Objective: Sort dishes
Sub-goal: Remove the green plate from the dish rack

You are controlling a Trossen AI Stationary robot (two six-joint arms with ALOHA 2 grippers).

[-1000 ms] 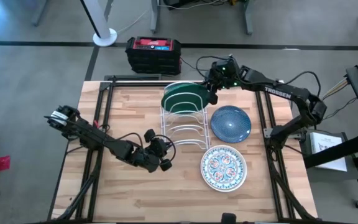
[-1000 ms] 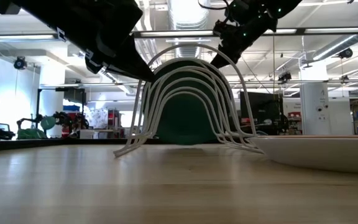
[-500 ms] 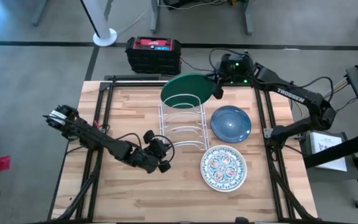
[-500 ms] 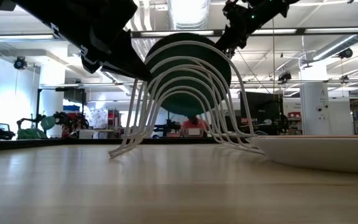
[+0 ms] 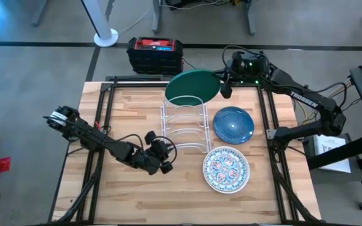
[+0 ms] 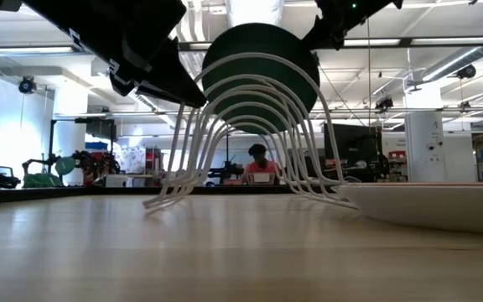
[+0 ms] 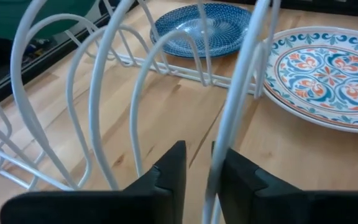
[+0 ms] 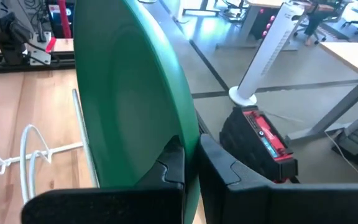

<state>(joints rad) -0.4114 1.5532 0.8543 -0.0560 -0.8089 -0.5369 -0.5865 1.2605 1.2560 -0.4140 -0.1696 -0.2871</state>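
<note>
My right gripper (image 5: 225,88) is shut on the green dish (image 5: 192,86), which stands on edge above the far end of the white wire rack (image 5: 184,125). The blue speckled dish (image 5: 233,123) and the floral dish (image 5: 226,169) lie flat on the table, right of the rack. My left gripper (image 5: 166,157) sits well above the table at the rack's near left corner, slightly open. One rack wire (image 7: 241,93) passes between its fingers (image 7: 199,168), close to one finger, and bare wood shows beside the other. My right gripper pinches the green dish's rim (image 8: 188,134) between its two fingers, on the edge that faces the table's right side. The fingers come from the right and far side, slanting a little down. The dish hangs upright with its lower edge (image 6: 258,130) off the table, behind the rack's hoops.
A black and red box (image 5: 156,53) and a white fan stand (image 5: 105,37) are on the floor beyond the far edge. Bare wood (image 5: 124,194) lies left of and in front of the rack. A person (image 6: 260,164) sits in the room beyond the table.
My right gripper has risen and drawn a little toward the table's far right, taking the green dish with it. The dish has come up out of the rack's far slot, staying on edge; a gap now shows under it in the low view.
</note>
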